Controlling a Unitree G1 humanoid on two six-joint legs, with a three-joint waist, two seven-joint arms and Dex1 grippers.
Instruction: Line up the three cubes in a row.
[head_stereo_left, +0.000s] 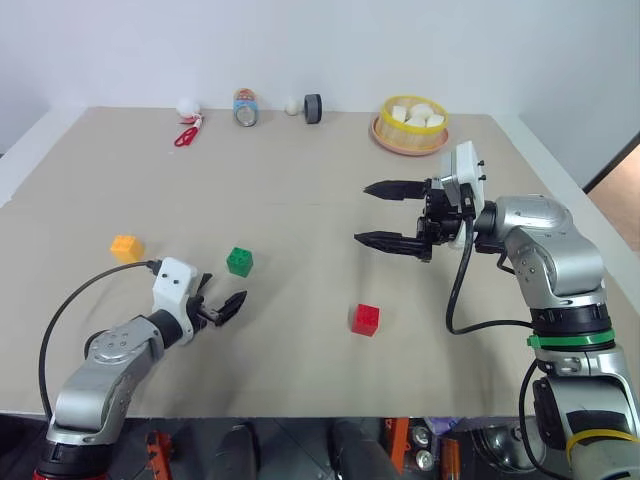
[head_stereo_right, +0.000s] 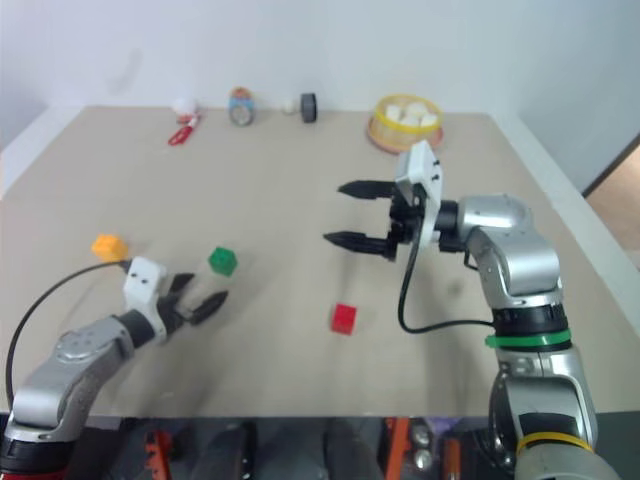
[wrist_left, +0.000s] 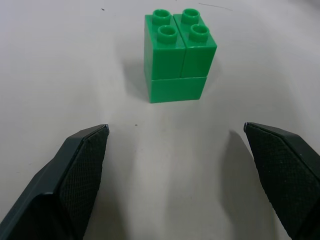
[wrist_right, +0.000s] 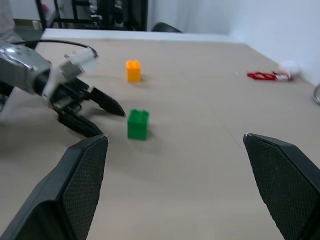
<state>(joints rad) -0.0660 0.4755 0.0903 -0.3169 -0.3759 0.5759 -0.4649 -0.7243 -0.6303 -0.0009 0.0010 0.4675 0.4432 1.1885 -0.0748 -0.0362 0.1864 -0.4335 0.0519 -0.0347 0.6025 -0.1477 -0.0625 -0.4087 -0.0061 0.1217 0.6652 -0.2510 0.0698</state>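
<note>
Three studded cubes sit apart on the tan table (head_stereo_left: 300, 170). The orange-yellow cube (head_stereo_left: 127, 247) is far left, the green cube (head_stereo_left: 239, 261) lies to its right, and the red cube (head_stereo_left: 365, 319) is nearer the front, toward the middle. My left gripper (head_stereo_left: 222, 300) is open, low over the table, just short of the green cube (wrist_left: 179, 55) and pointing at it. My right gripper (head_stereo_left: 378, 213) is open and empty, raised above the table and pointing left, behind and above the red cube.
Along the table's far edge are a yellow bowl (head_stereo_left: 411, 125) of white lumps, a black roll (head_stereo_left: 313, 108), a small can (head_stereo_left: 246, 107), a white ball (head_stereo_left: 187, 105) and a red item (head_stereo_left: 186, 135). The table's front edge runs just below my left arm.
</note>
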